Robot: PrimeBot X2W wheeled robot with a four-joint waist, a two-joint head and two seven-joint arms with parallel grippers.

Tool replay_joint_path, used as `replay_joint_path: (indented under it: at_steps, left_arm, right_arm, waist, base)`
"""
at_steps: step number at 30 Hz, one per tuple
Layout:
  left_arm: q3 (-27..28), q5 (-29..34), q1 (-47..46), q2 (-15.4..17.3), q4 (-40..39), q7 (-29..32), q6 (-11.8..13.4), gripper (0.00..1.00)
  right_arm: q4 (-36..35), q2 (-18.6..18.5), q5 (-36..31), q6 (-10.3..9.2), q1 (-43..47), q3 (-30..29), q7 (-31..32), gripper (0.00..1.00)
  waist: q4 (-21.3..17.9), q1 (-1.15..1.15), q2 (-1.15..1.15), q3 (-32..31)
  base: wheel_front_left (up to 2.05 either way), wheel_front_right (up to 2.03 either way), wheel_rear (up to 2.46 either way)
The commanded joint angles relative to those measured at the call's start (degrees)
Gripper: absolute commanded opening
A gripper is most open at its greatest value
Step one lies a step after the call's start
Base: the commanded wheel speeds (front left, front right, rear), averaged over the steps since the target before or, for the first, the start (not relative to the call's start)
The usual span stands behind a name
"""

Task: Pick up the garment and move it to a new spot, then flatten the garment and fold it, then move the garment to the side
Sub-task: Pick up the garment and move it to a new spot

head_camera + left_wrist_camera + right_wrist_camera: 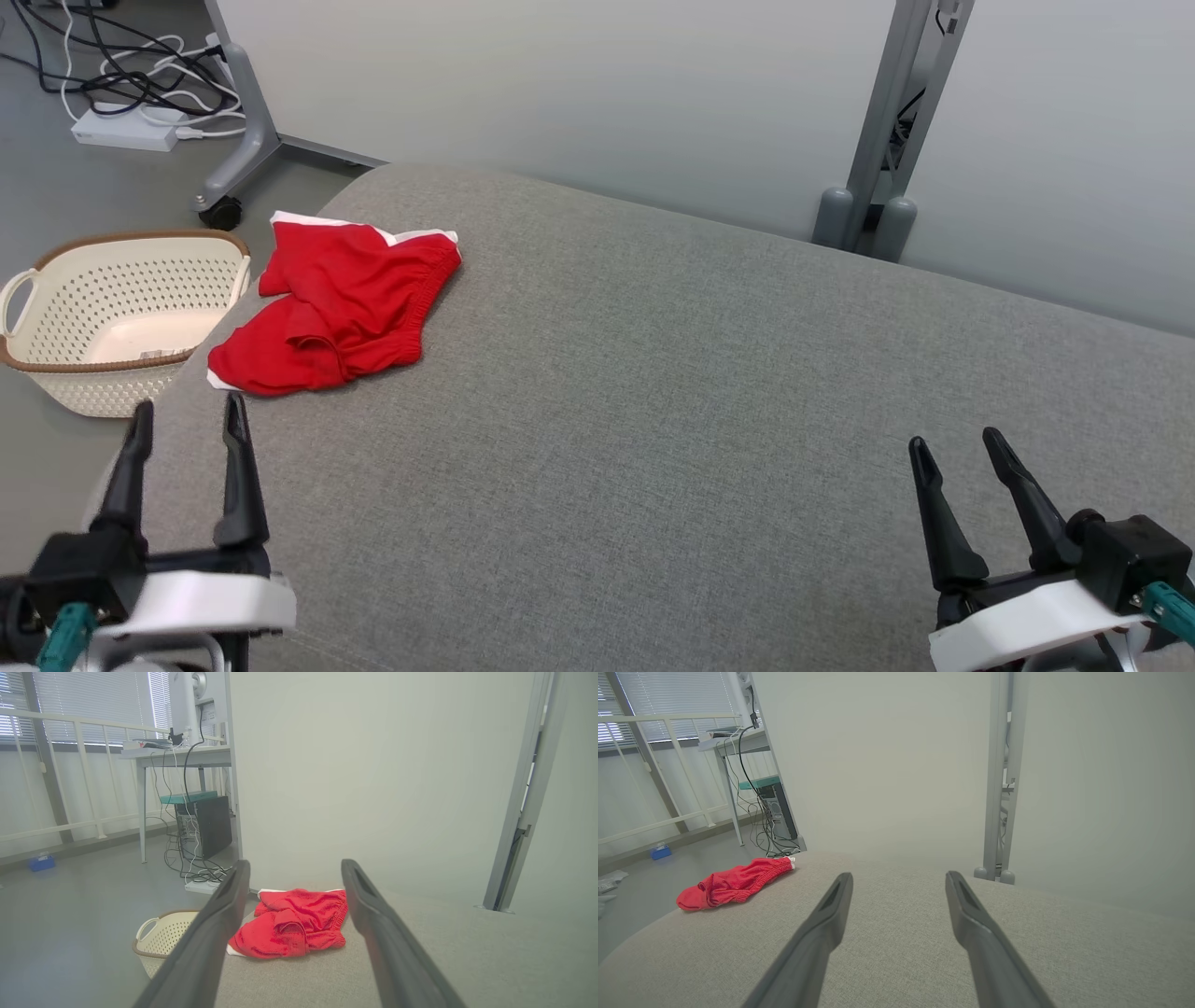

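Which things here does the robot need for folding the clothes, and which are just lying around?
For the job:
red shorts
grey padded surface under them
left end effector, open
right end effector, open

Just lying about:
cream basket
white power strip
tangled cables
computer tower

Legible text, brands, numbers, signs: none. A pale label (208, 714) on the rear of the monitor (183, 700) carries print too small to read.
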Motion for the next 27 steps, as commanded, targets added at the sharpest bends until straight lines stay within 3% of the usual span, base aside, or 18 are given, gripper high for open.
replay_joint_path:
  at_steps: [1, 4, 11, 19, 27]
  left_arm:
    - [0.6, 0.5, -2.6, 0.6, -0.9, -0.2, 0.6, 1.00]
    - [1.7, 1.5, -7.7, 2.2, -2.4, -0.2, 0.5, 1.00]
    - [2.1, 1.7, -25.2, 8.0, 1.3, 3.5, -4.1, 1.00]
    - [-1.3, -0.1, -36.8, 9.3, 21.0, 8.8, -10.8, 1.00]
    - [-3.8, -2.8, -42.9, 6.6, 45.1, 11.4, -16.1, 1.00]
  right_arm:
    - [-0.4, -0.3, 0.1, 0.02, -0.6, -0.1, 0.0, 1.00]
    - [-1.0, -0.3, -0.3, 0.02, -1.2, 0.0, 0.3, 1.00]
    - [-2.8, -0.3, -1.7, 0.02, -2.7, 0.8, 1.6, 1.00]
    - [-4.9, -0.4, -4.1, 0.02, -6.0, 1.7, 3.5, 1.00]
    - [-6.7, -1.6, -4.9, 0.02, -9.5, 1.4, 4.1, 1.00]
  waist:
    - [-0.3, 0.00, 0.00, 0.4]
    - [-0.9, 0.00, 0.00, 1.2]
    - [-3.8, 0.00, 0.00, 4.9]
    - [-8.9, 0.00, 0.00, 11.8]
    - [-13.4, 0.00, 0.00, 20.2]
  base:
    - [0.00, 0.00, 0.00]
    - [0.00, 0.00, 0.00]
    - [0.00, 0.00, 0.00]
    - [0.00, 0.00, 0.00]
    - [0.00, 0.00, 0.00]
